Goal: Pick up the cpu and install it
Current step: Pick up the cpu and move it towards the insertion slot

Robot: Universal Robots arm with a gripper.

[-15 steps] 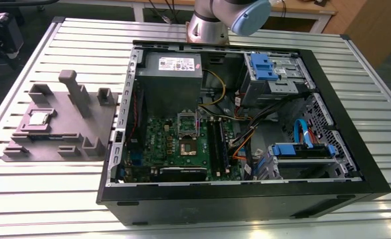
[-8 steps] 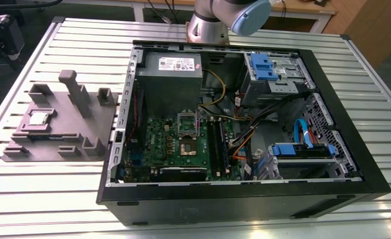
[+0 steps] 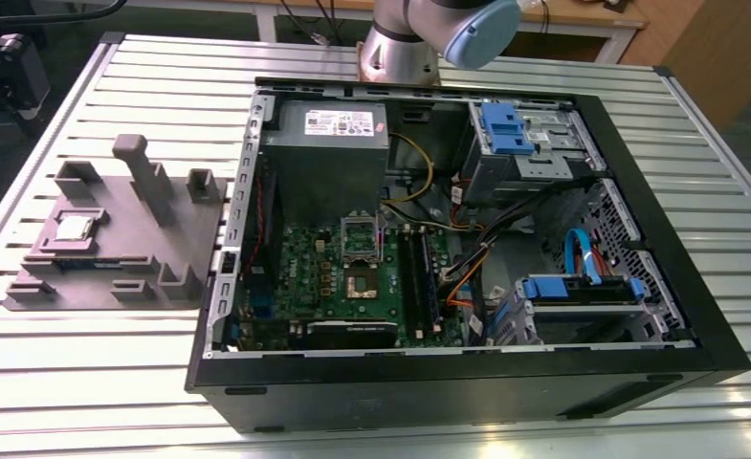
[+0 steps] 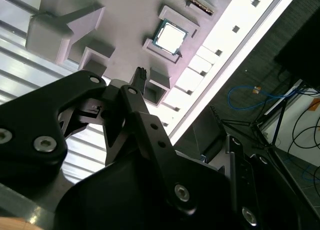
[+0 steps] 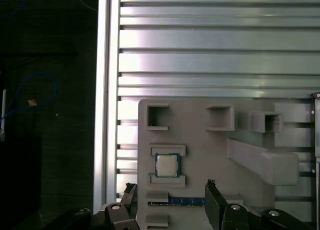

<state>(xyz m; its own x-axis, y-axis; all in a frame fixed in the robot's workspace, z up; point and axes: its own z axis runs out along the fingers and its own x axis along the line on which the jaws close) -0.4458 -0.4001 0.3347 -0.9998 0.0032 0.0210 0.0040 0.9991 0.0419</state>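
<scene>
The cpu [image 3: 72, 228] is lying ungrasped in the grey tray [image 3: 158, 251] at the exterior view's left; the gripper [image 5: 172, 186] is hovering above it, fingers spread; the motherboard socket [image 3: 360, 279] is standing empty.

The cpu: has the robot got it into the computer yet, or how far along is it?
Nothing looks done yet. The cpu sits in its pocket on the grey holder, outside the computer case. In hand: the open gripper hangs over the chip, not touching it. Left: lifting it and seating it in the motherboard socket, which looks empty.
</scene>
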